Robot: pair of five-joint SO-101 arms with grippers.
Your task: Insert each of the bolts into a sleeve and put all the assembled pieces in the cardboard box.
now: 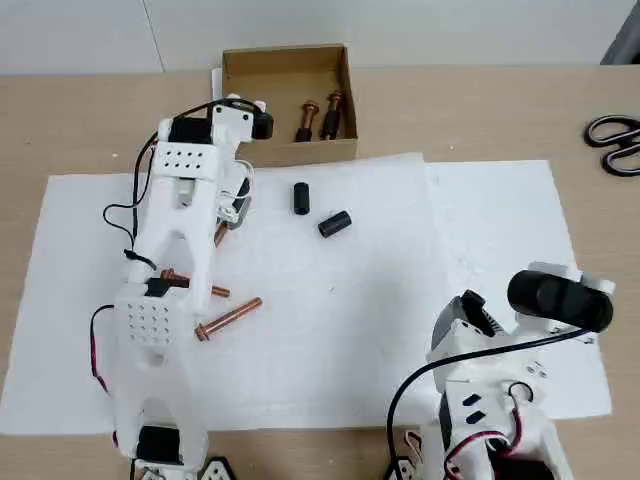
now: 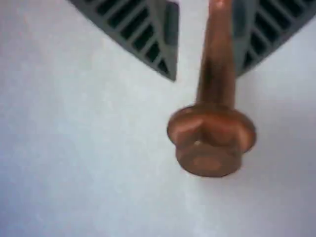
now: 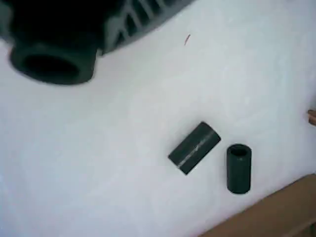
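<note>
My left gripper (image 1: pixel 228 214) hangs over the white paper just below the cardboard box (image 1: pixel 236 92), open around a copper bolt (image 2: pixel 212 133) whose flanged head points away from the grey fingers (image 2: pixel 153 44). My right gripper (image 1: pixel 545 290) is low at the right, shut on a black sleeve (image 1: pixel 572 304) (image 3: pixel 52 61) held above the paper. Two loose black sleeves (image 1: pixel 300 197) (image 1: pixel 335 223) lie side by side mid-paper, and appear as sleeves (image 3: pixel 194 148) (image 3: pixel 239 168) in the right wrist view. Two loose bolts (image 1: pixel 229 318) (image 1: pixel 192 283) lie beside the left arm. The box holds two assembled pieces (image 1: pixel 307 120) (image 1: pixel 332 115).
A white paper sheet (image 1: pixel 350 330) covers the middle of the wooden table. Black scissors (image 1: pixel 615 140) lie at the far right edge. A corner of the box (image 3: pixel 276 215) shows near the loose sleeves. Cables trail along both arms.
</note>
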